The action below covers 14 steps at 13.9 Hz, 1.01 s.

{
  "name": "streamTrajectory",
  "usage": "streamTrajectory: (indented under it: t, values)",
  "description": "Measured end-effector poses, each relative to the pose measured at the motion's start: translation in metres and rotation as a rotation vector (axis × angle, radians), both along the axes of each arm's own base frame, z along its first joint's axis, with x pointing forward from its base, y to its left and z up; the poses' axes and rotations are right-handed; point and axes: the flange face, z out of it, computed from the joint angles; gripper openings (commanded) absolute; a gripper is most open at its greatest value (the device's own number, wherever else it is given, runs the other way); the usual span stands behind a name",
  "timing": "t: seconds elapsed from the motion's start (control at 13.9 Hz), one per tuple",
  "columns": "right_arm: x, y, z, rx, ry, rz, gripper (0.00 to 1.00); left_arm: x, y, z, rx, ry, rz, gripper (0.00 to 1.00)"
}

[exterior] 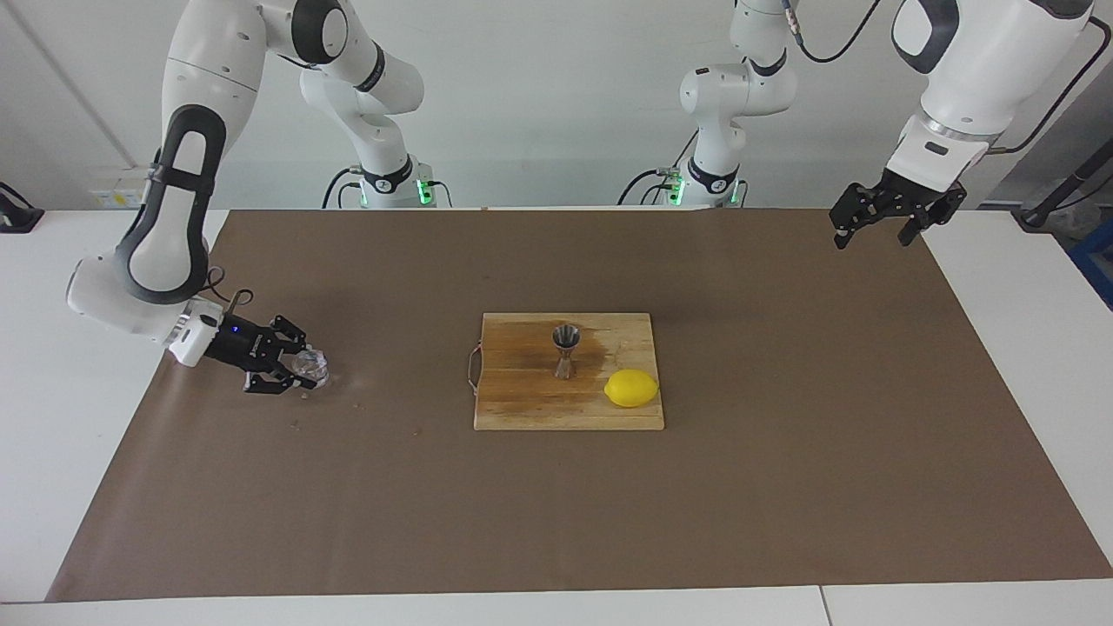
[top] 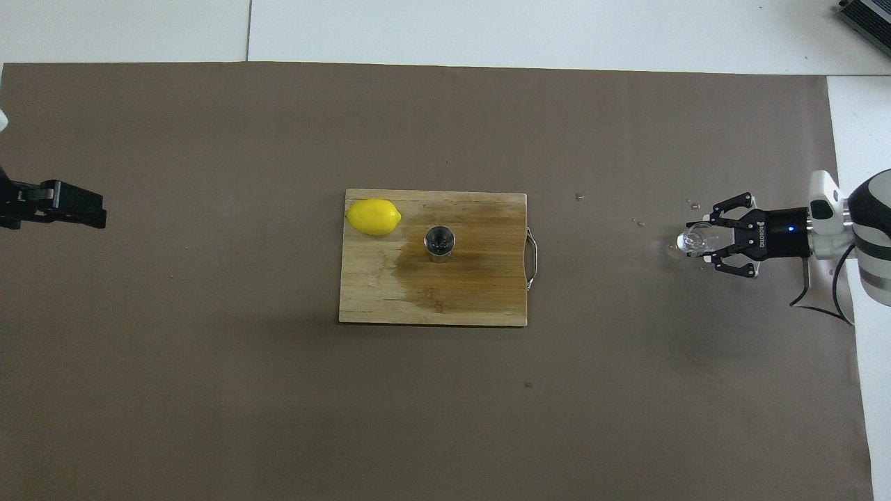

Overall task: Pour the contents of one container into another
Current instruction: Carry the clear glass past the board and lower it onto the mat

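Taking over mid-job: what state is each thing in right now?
Small clear glass cup: gripped, low over the brown mat.
Shiny steel hourglass jigger: upright on the wooden cutting board.
Yellow lemon: lying on the board.
Right gripper: shut on the cup.
Left gripper: open, waiting.

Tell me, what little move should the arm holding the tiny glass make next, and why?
Probably open and let go. The right end effector is shut on the glass cup, low at the brown mat toward the right arm's end of the table. The jigger stands on the wet cutting board, so pouring looks done. Whether the cup touches the mat is unclear.
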Motion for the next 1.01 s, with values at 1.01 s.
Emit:
streamTrajectory:
  t: [1.01]
  values:
    - [-0.013,-0.017,-0.014,-0.002,-0.069,0.055,0.29,0.0,0.0,0.0,0.0,0.0,0.0,1.0]
